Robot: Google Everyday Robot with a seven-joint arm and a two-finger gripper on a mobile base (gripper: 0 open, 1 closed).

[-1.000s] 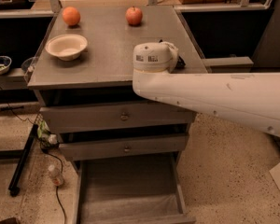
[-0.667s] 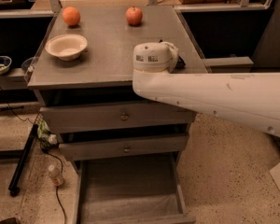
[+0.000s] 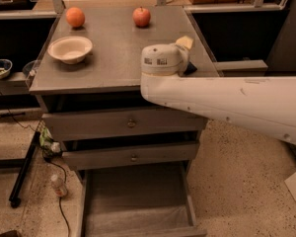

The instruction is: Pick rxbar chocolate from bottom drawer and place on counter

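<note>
Arm [image 3: 237,102] is the largest thing in view, a thick white limb that comes in from the right and crosses the front right corner of the counter [image 3: 113,48]. Under the counter the two upper drawers [image 3: 128,124] are pushed in, while the bottom drawer [image 3: 138,196] stands pulled out. As much of its grey floor as shows has no bar on it.

On the counter a pale bowl [image 3: 70,49] sits at the left, with an orange [image 3: 75,17] behind it and an apple [image 3: 141,17] well apart at the back.

The gripper [image 3: 184,43] is over the counter's right side, almost wholly hidden behind the wrist housing. Only a pale tip shows, so how far open it is and whether it has hold of anything cannot be told. A dark sliver [image 3: 190,69] peeks out just under the wrist, and it may be the rxbar chocolate, though that is not certain.

Judged from this, the fetching from the drawer looks done — what seems left is drawing the arm clear.
</note>
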